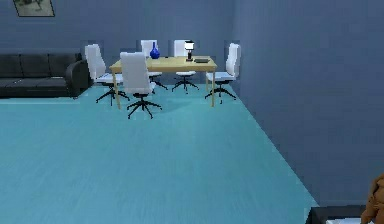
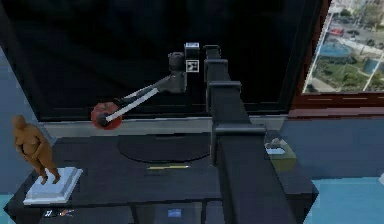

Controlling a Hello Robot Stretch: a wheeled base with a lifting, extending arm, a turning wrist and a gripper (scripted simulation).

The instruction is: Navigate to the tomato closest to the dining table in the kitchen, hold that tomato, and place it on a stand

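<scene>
I see the tomato (image 2: pixel 105 116) hanging at my jaws' tips, held clear; the dark worktop (image 2: pixel 110 178) lies below them.

Statue (image 2: pixel 34 150) blocks left end of dark tabletop (image 2: pixel 115 178).

dining table (image 1: pixel 165 66): pale wood | sofa (image 1: pixel 35 70): dark, leathery | tomato (image 2: pixel 103 116): smooth red | stand (image 2: pixel 110 175): matt dark

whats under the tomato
Bare dark stand top, below the tomato hanging at the gripper; a brown statue stands to its left. The arm covers part of that top.
</scene>
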